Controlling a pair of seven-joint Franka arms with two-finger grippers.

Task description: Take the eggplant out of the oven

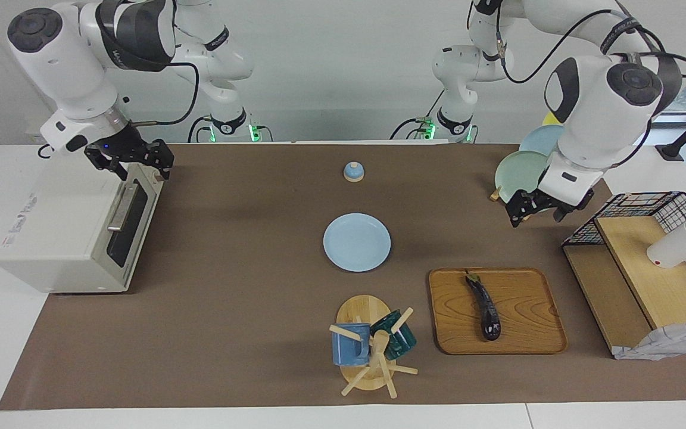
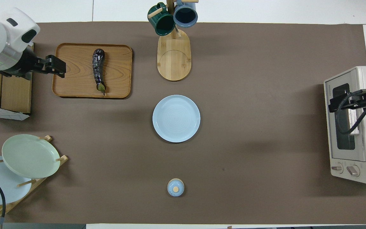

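The eggplant (image 1: pixel 485 308) lies on a wooden tray (image 1: pixel 527 304), farther from the robots than the blue plate; it also shows in the overhead view (image 2: pixel 98 68) on the tray (image 2: pixel 75 76). The cream oven (image 1: pixel 57 226) stands at the right arm's end of the table with its door shut, and appears in the overhead view (image 2: pixel 365 152). My right gripper (image 1: pixel 139 167) is open and empty over the oven's top front edge (image 2: pixel 345 103). My left gripper (image 1: pixel 536 213) is open and empty in the air, over the tray's edge in the overhead view (image 2: pixel 56 65).
A blue plate (image 1: pixel 356 242) lies mid-table. A mug tree (image 1: pixel 373 345) holds two mugs beside the tray. A small blue lidded pot (image 1: pixel 353 171) sits nearer the robots. A plate rack (image 1: pixel 524 170) and a black wire shelf (image 1: pixel 646 238) stand at the left arm's end.
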